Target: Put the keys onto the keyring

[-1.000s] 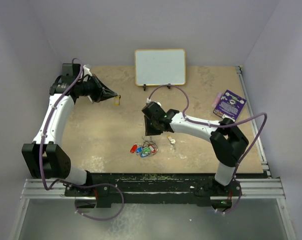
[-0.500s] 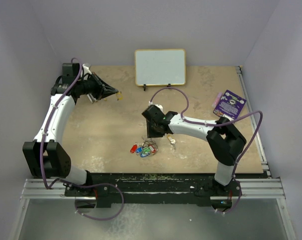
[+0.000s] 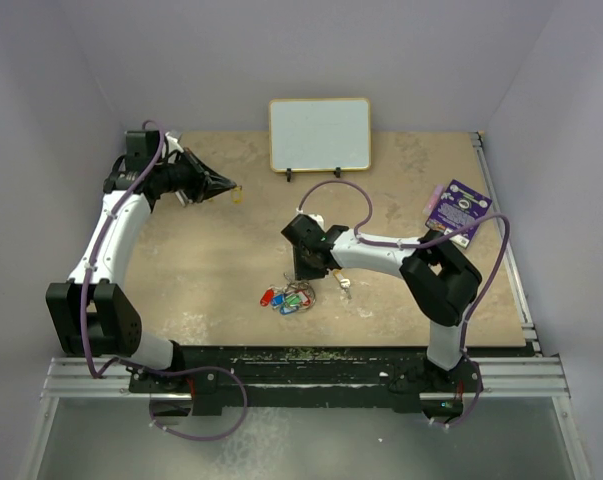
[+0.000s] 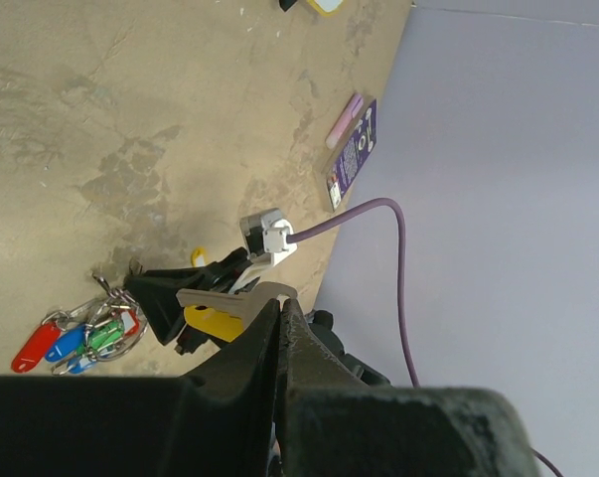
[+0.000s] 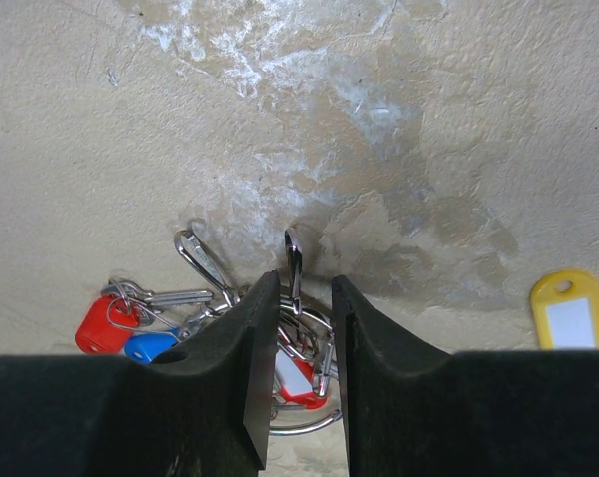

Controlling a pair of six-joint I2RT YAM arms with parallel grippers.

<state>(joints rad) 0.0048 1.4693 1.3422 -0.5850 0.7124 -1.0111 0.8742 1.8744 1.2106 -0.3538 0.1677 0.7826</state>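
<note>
From above we see the left tool (image 3: 231, 189) raised at the far left of the bench (image 3: 201, 270), well apart from the other things. It is clenched on a yellow key (image 3: 239, 194). The left wrist view confirms this: the fingers (image 4: 309, 343) are pressed together, and the yellow tag (image 4: 215, 321) sticks out at their side.

The right tool (image 3: 306, 272) points down at the middle of the bench, just above a bunch of keys (image 3: 289, 297) with red, blue and green tags. A second yellow key (image 3: 343, 283) lies just to the right of it.

The right wrist view shows the most detail here. The jaws of the right tool (image 5: 306, 283) stand a little apart, released. A thin silver piece (image 5: 294, 260) rises in the gap between them and touches neither finger, as far as we can judge. Below it lies the bunch, with a red tag (image 5: 105, 323), a blue tag (image 5: 150, 346) and a red tag with a white label (image 5: 294, 380). The wire loop (image 5: 309, 425) under them is probably the keyring, but the fingers hide part of it. The second yellow key (image 5: 569, 308) lies apart at the right edge.

From the left wrist view we see the bunch (image 4: 80, 333) from the other side. At the back stands a whiteboard (image 3: 320, 134), and at the right lies a purple card (image 3: 458, 208). Its print is too small for us to read in any view.
</note>
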